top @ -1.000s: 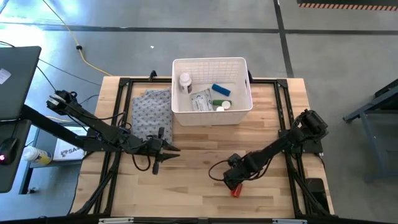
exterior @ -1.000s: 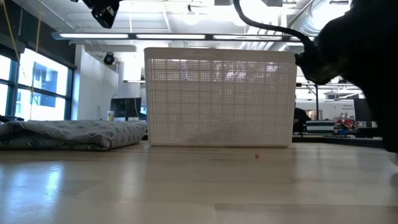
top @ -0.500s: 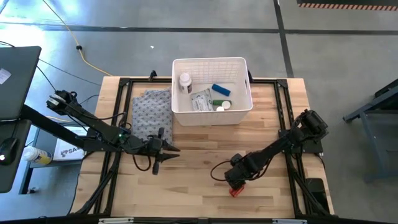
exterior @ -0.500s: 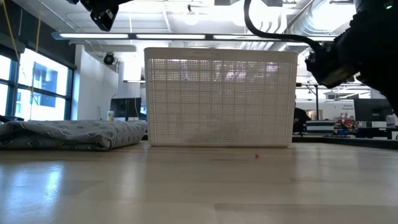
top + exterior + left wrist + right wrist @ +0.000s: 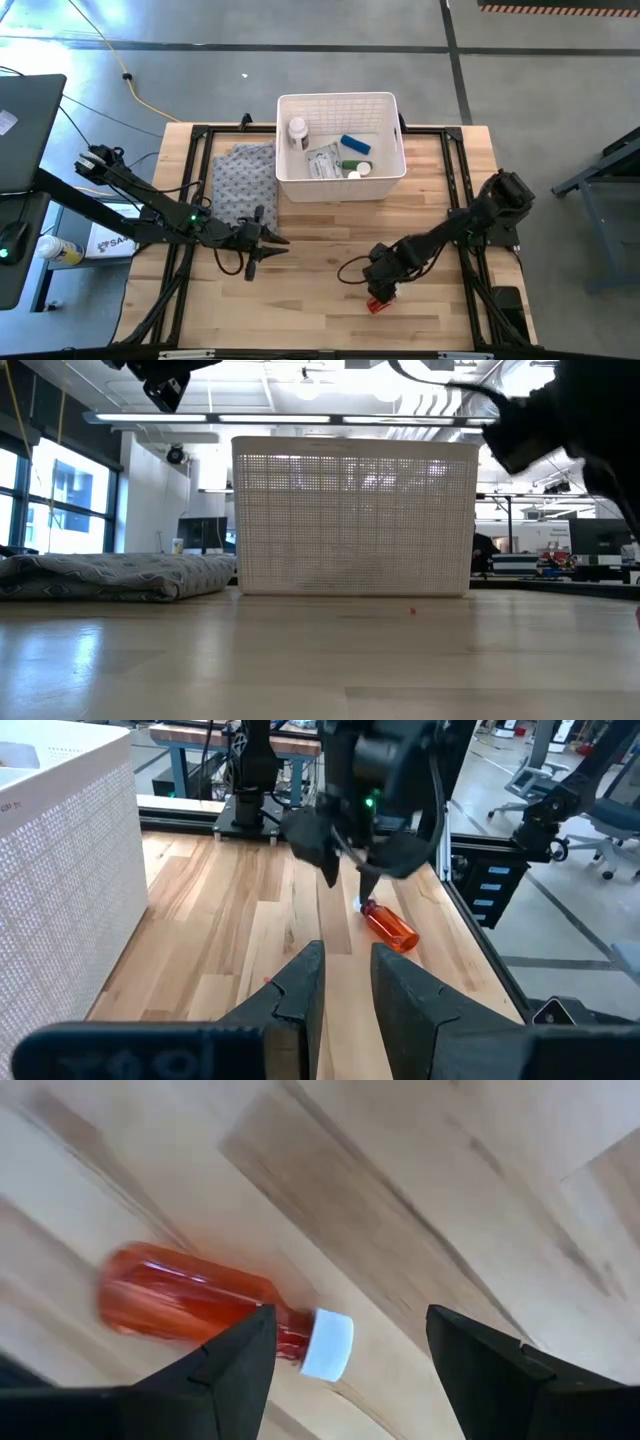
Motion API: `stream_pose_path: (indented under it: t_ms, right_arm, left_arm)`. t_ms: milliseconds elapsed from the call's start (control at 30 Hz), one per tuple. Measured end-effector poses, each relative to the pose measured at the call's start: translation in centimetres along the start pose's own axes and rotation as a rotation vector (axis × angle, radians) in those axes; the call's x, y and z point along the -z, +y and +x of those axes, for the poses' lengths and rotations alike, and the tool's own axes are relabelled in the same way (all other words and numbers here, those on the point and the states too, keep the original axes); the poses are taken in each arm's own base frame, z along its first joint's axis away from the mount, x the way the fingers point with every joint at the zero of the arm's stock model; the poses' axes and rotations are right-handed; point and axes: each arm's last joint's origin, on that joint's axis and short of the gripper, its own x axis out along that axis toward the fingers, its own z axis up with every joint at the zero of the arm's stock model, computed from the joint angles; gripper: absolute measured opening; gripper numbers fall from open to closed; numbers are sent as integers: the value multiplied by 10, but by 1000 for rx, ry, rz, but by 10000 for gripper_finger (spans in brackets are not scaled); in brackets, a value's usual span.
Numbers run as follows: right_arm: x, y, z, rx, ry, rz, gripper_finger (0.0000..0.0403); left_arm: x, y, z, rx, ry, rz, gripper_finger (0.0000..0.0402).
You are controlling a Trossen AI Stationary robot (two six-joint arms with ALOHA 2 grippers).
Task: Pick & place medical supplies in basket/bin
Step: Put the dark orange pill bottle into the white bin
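In the lower right of the high view the right gripper [image 5: 381,291] hangs directly above the red bottle [image 5: 375,305], which lies on its side on the bare wooden table [image 5: 310,300], well apart from the white basket [image 5: 340,178] at upper centre. Its wrist view shows the fingers spread wide, one over the bottle's red neck and the other out past its white cap [image 5: 329,1344] — a stance that does not yet suit a straight descent, since the bottle lies roughly along the line between them and the jaws would close along its length. Whether the tips are already level with the bottle is hard to judge from these angles.

The basket already holds a blue block [image 5: 355,145], a green tube [image 5: 351,165], a white pill bottle [image 5: 297,130] and a crinkly packet [image 5: 322,162]; the red bottle looks like the last item left out (nothing else small shows on the wood).

The left gripper [image 5: 257,250] waits left of centre, just below the grey patterned cloth [image 5: 243,185], its fingers [image 5: 300,988] drawn close with only a narrow gap, holding nothing — parked clear of the other arm's path to the basket.
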Motion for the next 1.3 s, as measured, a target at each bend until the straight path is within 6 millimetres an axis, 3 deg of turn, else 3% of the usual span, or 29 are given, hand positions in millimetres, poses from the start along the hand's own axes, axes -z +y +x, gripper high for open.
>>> stream_pose_path:
  t_ms: [200,400,667,933,1300]
  right_arm:
    - [15,3,-23,-95,-86,-184,247]
    - [39,17,-20,-149,-163,-412,247]
    - [65,20,-7,-77,-198,-510,247]
    - [61,23,23,32,-165,-579,247]
    - [58,22,27,60,-178,-612,247]
  left_arm:
    - [0,0,0,4,1,-7,117]
    - [0,0,0,7,2,-25,117]
    - [0,0,0,6,2,-31,117]
    - [0,0,0,6,5,-32,117]
    - [1,0,0,3,14,-26,117]
